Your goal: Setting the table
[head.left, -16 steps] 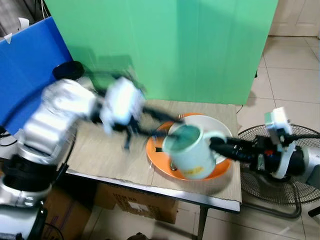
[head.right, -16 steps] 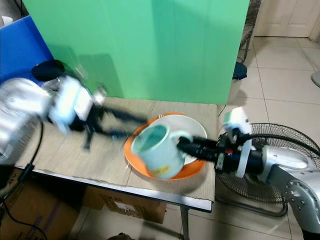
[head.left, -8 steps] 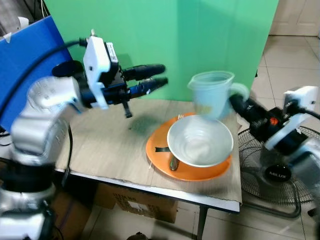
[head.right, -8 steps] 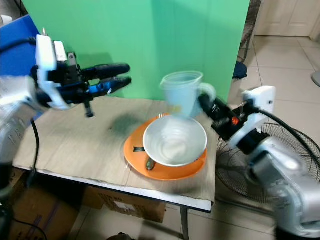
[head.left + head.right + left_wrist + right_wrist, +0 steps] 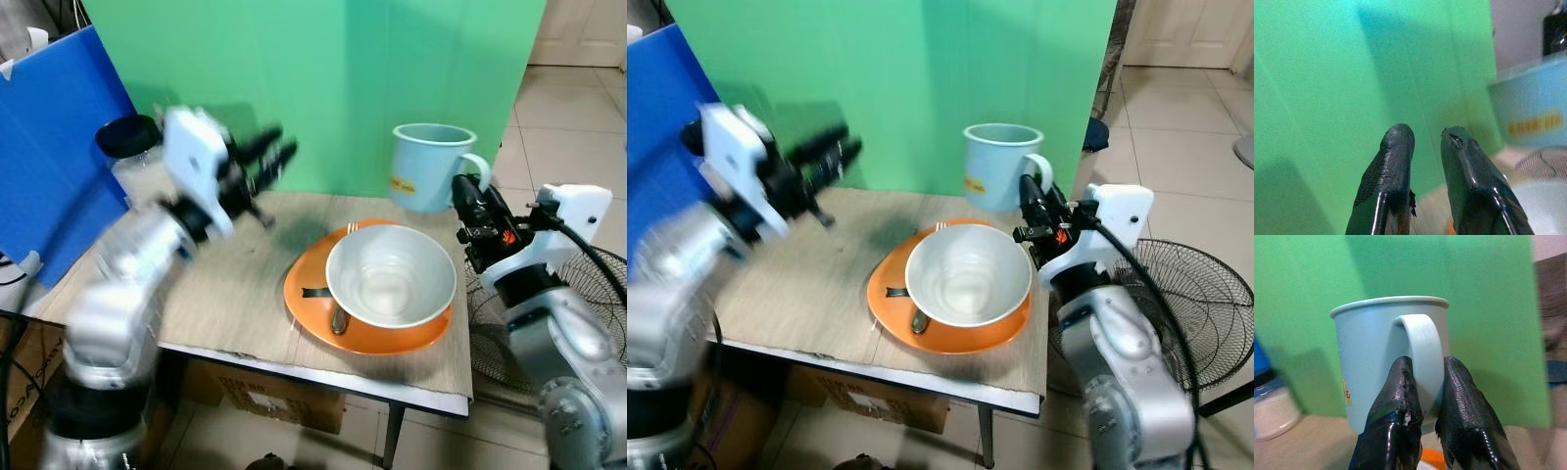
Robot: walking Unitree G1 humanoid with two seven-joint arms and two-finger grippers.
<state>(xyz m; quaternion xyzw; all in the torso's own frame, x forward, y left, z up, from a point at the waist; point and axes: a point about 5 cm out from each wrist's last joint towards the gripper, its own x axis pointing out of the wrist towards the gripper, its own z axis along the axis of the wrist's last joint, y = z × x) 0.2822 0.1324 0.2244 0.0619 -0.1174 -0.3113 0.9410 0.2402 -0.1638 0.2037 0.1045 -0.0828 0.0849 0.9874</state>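
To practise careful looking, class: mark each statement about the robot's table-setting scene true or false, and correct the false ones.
1. The right gripper holds the light blue mug by its handle. True.
2. The mug stands inside the white bowl. False: it is held upright above the table's far side, beyond the bowl.
3. The white bowl sits on the orange plate. True.
4. The left gripper grips a spoon. False: its fingers are nearly together with nothing between them, raised over the table.
5. A utensil lies on the orange plate, partly under the bowl. True.
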